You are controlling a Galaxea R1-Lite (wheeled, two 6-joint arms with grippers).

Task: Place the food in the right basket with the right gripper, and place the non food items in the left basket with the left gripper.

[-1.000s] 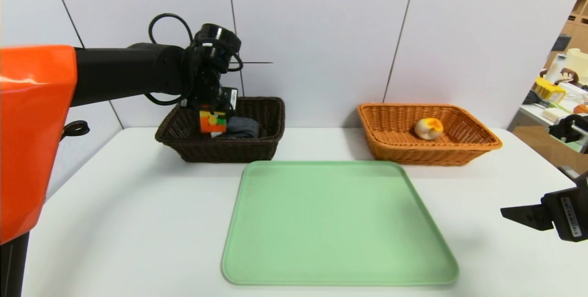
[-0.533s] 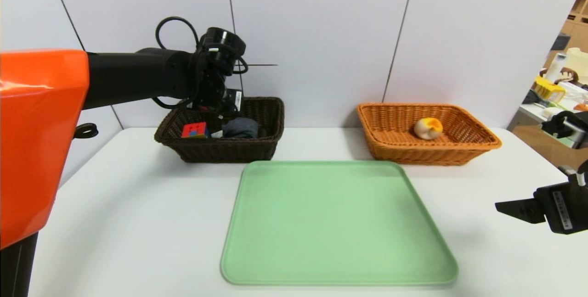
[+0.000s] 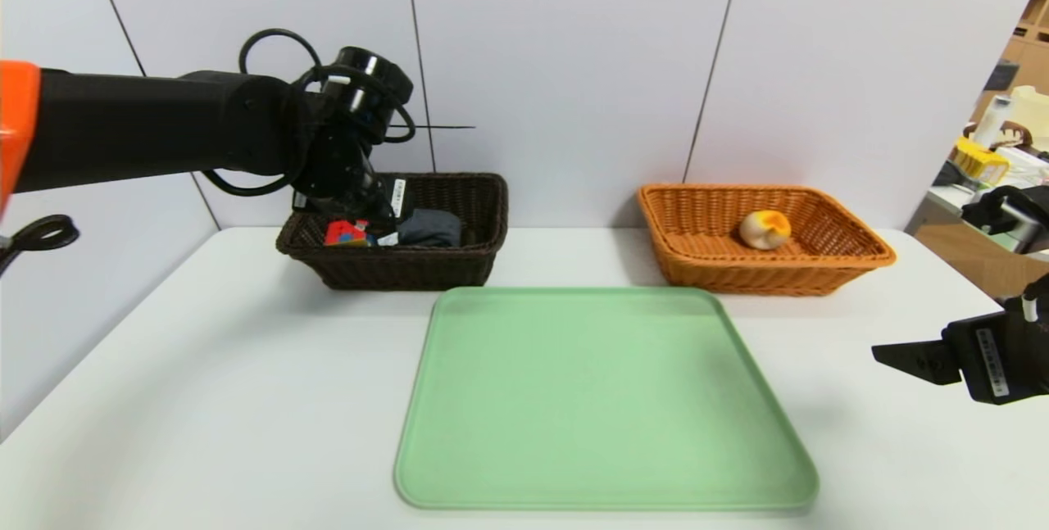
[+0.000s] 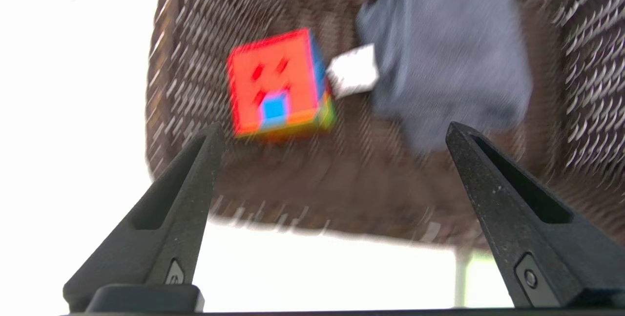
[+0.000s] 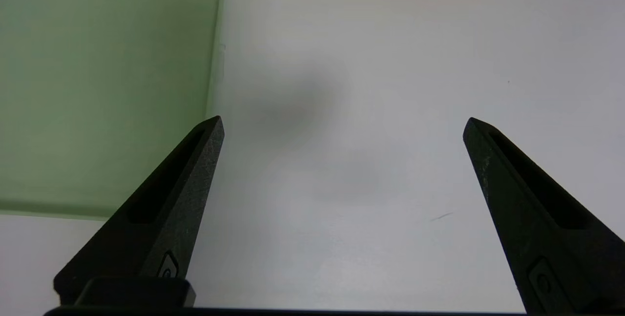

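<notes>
A: Left gripper (image 4: pixel 334 133) spread wide above dark basket (image 3: pixel 401 268), holding nothing. Why there?
B: Probably just released cube (image 4: pixel 273 81) among non-food, beside white tag (image 4: pixel 354 69) and grey cloth (image 4: pixel 449 52).
A: Right gripper (image 5: pixel 344 125)?
B: Spread too, parked beside green tray (image 3: pixel 606 399). Roll-like food (image 3: pixel 765 230) in orange basket (image 3: pixel 766 278), as sorted.
A: Hidden?
B: Cube partly behind left gripper in head view; right arm cut off. Can't name cloth item.

rubik's cube (image 4: pixel 273 81) is sitting in the l. basket (image 3: pixel 401 270), w/ folded cloth (image 4: pixel 449 52) lying to its r. & a tag (image 4: pixel 354 71) lying btwn them. bun (image 3: pixel 765 230) is resting in the r. basket (image 3: pixel 762 278). tray (image 3: pixel 606 399) is lying on the table (image 3: pixel 221 399), in front of & btwn both baskets.
</notes>
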